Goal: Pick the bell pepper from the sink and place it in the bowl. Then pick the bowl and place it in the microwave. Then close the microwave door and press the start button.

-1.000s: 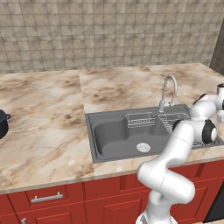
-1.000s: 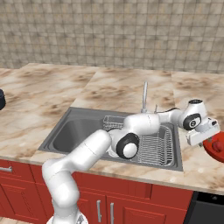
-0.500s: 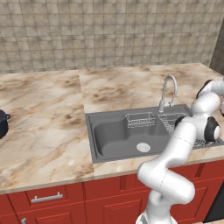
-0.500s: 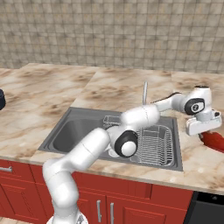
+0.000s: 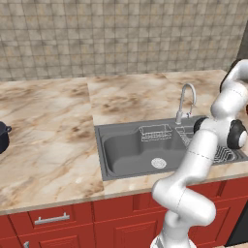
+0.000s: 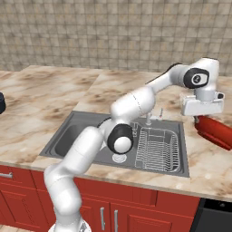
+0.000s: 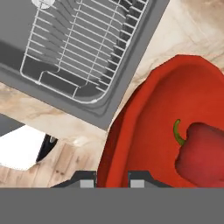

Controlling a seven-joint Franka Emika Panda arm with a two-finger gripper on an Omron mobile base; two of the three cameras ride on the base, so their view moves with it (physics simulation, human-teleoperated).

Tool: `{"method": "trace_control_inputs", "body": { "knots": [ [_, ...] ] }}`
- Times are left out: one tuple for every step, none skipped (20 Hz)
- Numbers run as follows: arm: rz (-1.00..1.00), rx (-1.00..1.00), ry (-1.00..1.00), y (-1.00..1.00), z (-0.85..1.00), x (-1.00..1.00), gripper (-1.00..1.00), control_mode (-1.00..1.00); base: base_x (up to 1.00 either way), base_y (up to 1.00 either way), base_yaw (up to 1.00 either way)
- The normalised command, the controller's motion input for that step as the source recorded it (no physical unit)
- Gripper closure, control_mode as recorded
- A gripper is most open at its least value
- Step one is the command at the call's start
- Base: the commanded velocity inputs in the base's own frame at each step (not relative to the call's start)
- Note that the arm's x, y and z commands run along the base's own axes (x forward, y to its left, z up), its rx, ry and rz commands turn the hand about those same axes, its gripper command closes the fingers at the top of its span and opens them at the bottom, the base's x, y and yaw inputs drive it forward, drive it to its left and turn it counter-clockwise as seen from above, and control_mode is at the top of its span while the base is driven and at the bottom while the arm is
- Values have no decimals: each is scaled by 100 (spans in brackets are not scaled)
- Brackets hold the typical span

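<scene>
Item 1: we log the tool [image 7: 113, 179] clamped on the bowl [image 7: 148, 131] rim, lifted above the desk [image 6: 199, 154] beside the sink [image 6: 156, 149]. Item 2: bell pepper [image 7: 199, 151] inside bowl.

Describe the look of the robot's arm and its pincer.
The arm is built of glossy white rounded segments joined by dark grey round joint caps. A boxy white hand ends it. The pincer has two small dark grey fingertips with lighter grey pads. A small marking shows on a joint cap.
</scene>
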Motion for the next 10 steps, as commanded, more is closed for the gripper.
{"method": "trace_control_inputs", "body": {
  "knots": [
    [2,0,-9,100,59,-84,100,-100,0,0,0],
    [3,0,-11,100,48,-86,100,-100,0,0,0],
    [5,0,-13,100,31,-93,100,-100,0,0,0],
    [7,-3,-16,100,22,-91,100,-100,0,0,0],
    [8,-5,-17,100,15,-90,100,-100,0,0,0],
    [8,-7,-19,100,10,-81,100,-100,0,0,0],
    [9,-12,-23,100,8,-77,100,-100,0,0,0],
    [11,-14,-26,100,6,-79,100,-100,0,0,0],
    [11,-16,-27,100,6,-73,100,-100,0,0,0],
    [12,-18,-27,100,7,-72,100,-100,0,0,0]
  ]
}}
